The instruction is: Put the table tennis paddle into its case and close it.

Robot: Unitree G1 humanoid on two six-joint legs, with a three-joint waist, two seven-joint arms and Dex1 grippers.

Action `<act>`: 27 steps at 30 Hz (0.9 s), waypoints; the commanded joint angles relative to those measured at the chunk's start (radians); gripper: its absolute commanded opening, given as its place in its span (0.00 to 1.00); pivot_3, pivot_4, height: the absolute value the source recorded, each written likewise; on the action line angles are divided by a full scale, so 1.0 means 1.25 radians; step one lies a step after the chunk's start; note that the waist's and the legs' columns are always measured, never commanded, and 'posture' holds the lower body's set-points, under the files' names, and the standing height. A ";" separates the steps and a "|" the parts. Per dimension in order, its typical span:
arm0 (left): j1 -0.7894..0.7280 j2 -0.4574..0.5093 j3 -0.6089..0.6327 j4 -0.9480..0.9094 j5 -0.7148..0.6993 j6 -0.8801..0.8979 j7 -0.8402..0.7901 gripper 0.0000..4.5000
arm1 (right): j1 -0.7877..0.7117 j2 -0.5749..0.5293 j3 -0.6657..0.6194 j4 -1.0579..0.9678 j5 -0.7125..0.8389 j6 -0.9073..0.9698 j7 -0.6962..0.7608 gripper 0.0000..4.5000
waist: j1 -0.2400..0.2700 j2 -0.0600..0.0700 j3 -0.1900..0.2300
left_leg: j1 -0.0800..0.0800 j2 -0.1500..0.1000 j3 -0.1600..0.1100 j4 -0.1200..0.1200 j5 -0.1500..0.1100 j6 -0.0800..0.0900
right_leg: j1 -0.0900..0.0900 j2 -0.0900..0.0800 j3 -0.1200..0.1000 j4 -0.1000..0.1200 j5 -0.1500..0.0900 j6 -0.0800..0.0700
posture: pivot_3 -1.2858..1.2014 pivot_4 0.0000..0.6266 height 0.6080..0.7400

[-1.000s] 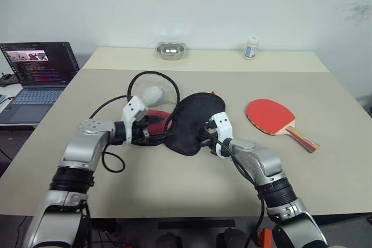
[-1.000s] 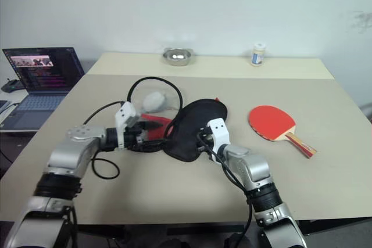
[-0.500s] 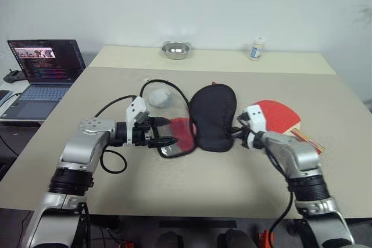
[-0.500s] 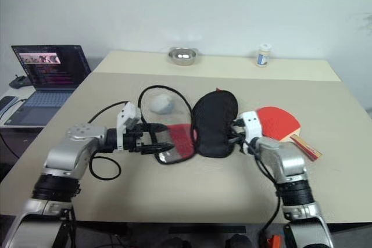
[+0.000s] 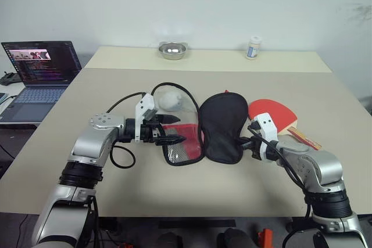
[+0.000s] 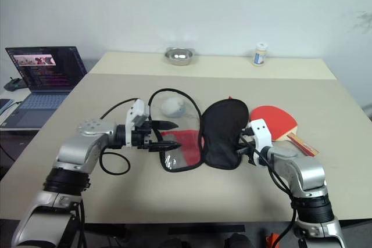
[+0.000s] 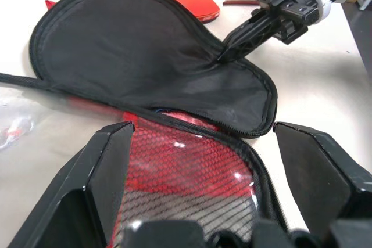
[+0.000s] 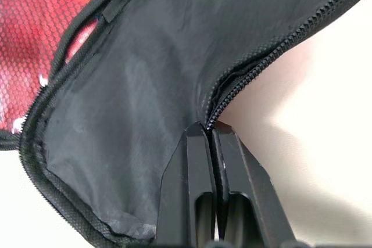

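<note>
The case (image 5: pixel 221 126) lies opened on the table, its black flap spread to the right and its red mesh half (image 5: pixel 183 146) flat to the left. My right gripper (image 5: pixel 244 142) is shut on the zipper edge of the black flap (image 8: pixel 145 85). Just over the red mesh half (image 7: pixel 192 184) hovers my left gripper (image 5: pixel 180 129), open, its fingers (image 7: pixel 104 166) wide apart with nothing between them. The table tennis paddle (image 5: pixel 273 111) rests red face up behind my right gripper, partly hidden by it.
A white ball lies in the clear, black-edged far part of the case's red mesh half. A metal bowl (image 5: pixel 172 50) and a white bottle (image 5: pixel 251 47) stand at the far edge. A laptop (image 5: pixel 40 71) sits off to the left.
My right gripper has drawn the black flap to the right, opening the case and baring the red mesh half. My left gripper has shifted slightly right.
</note>
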 commanded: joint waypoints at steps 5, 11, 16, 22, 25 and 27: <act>-0.017 -0.002 0.003 -0.007 0.007 -0.018 -0.002 0.93 | -0.015 -0.035 -0.011 0.009 0.003 -0.024 0.021 0.05 | 0.000 0.000 0.000 | 0.000 0.000 0.000 0.000 0.000 0.000 | 0.000 0.000 0.000 0.000 0.000 0.000 | 0.52 0.24 1.00; -0.011 -0.005 0.002 -0.008 0.014 -0.023 0.000 0.93 | -0.035 -0.032 -0.026 0.019 0.002 -0.038 0.006 0.45 | 0.000 0.000 0.000 | 0.000 0.000 0.000 0.000 0.000 0.000 | 0.000 0.000 0.000 0.000 0.000 0.000 | 0.52 0.24 1.00; -0.007 -0.011 0.005 -0.014 0.011 -0.023 0.002 0.93 | -0.026 -0.098 -0.076 -0.050 0.032 -0.024 0.035 0.84 | 0.001 0.000 0.000 | -0.001 0.000 0.000 0.000 0.000 0.000 | -0.001 0.000 0.000 0.000 0.000 0.000 | 0.52 0.24 1.00; -0.005 -0.023 0.012 -0.029 -0.005 -0.014 0.006 0.93 | -0.002 -0.279 -0.200 -0.084 0.100 -0.057 0.173 0.99 | 0.005 0.000 0.000 | -0.002 0.000 -0.001 0.000 0.000 0.000 | -0.001 0.000 -0.001 -0.001 0.000 0.000 | 0.52 0.24 1.00; -0.017 -0.042 0.002 -0.026 -0.004 -0.016 0.006 0.93 | 0.035 -0.361 -0.211 -0.003 0.054 -0.135 0.214 0.99 | 0.007 0.000 0.000 | -0.001 0.000 -0.002 0.001 0.000 0.000 | 0.000 0.000 -0.002 -0.001 0.000 0.000 | 0.52 0.24 1.00; -0.029 -0.055 -0.004 -0.017 -0.002 -0.016 0.002 0.93 | 0.053 -0.402 -0.190 0.058 0.019 -0.181 0.231 0.99 | 0.010 0.000 0.000 | -0.001 0.000 -0.001 0.001 0.000 0.000 | 0.000 0.000 -0.001 -0.001 0.000 0.000 | 0.52 0.24 1.00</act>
